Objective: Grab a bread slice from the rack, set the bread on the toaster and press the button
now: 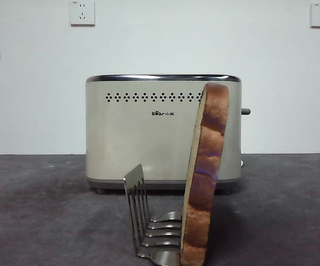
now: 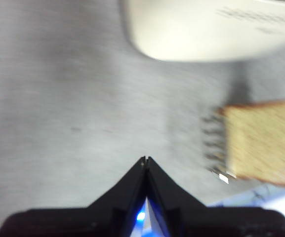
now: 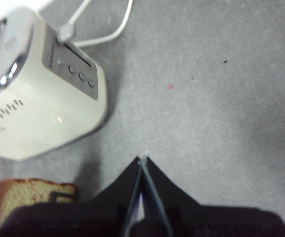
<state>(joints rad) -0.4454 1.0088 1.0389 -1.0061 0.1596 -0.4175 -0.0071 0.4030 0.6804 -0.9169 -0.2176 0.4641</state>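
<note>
We saw the slice of bread [image 1: 206,177] standing upright on edge in the rack [image 1: 148,221], at the rack's right end, crust facing the front camera. The rack sat on the grey tabletop [image 1: 32,210] just in front of the toaster [image 1: 143,133]. The button [image 1: 245,111] stuck out from the toaster's right side. The bread overlapped the toaster's right part in the front view.

The left gripper [image 2: 146,159] hung over bare tabletop, jaws clenched together, nothing between them, with bread and rack off to one side. The right gripper [image 3: 143,159] also had jaws pressed closed, empty, above tabletop beside the toaster. Its view showed a white cord [image 3: 107,29] at the toaster's end. We noted wall sockets [image 1: 82,12] behind.
</note>
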